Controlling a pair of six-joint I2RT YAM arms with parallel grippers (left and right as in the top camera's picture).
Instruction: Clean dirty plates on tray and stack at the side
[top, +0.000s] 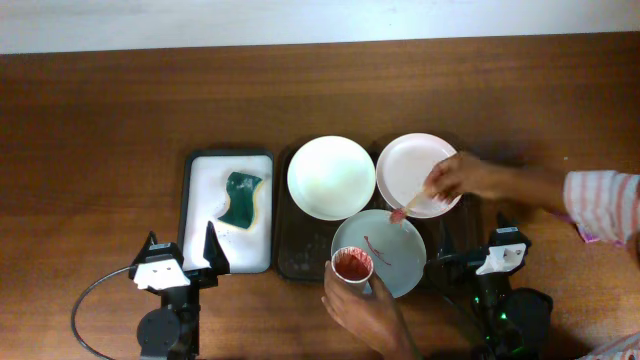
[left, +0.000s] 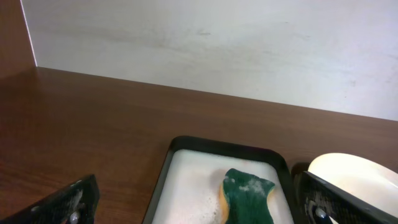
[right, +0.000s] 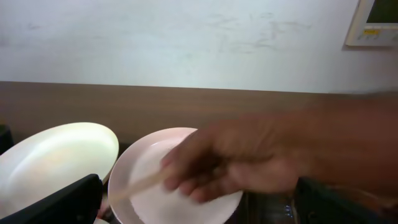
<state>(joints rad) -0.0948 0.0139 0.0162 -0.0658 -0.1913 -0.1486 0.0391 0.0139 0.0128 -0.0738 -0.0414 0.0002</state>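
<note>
Three plates (top: 331, 177) on tray (top: 300, 248) — hand (top: 460, 178) with stick (top: 412, 200) over one; left tool (top: 181, 243), right tool (right: 198, 186) splayed, empty.

Soft even light, faint shadows, motion blur in the right wrist view.

The left arm (top: 163, 322) sits folded low at the near side. Its left pincer (top: 181, 240) points away toward the far side, held roughly level, with the two dark left fingers (left: 71, 202) spread wide apart and nothing between them. The right arm (top: 512, 312) mirrors it on the other side. The right pincer (top: 476, 240) faces the same way, and the right fingers (right: 59, 202) are parted just as widely, gripping nothing.
</note>
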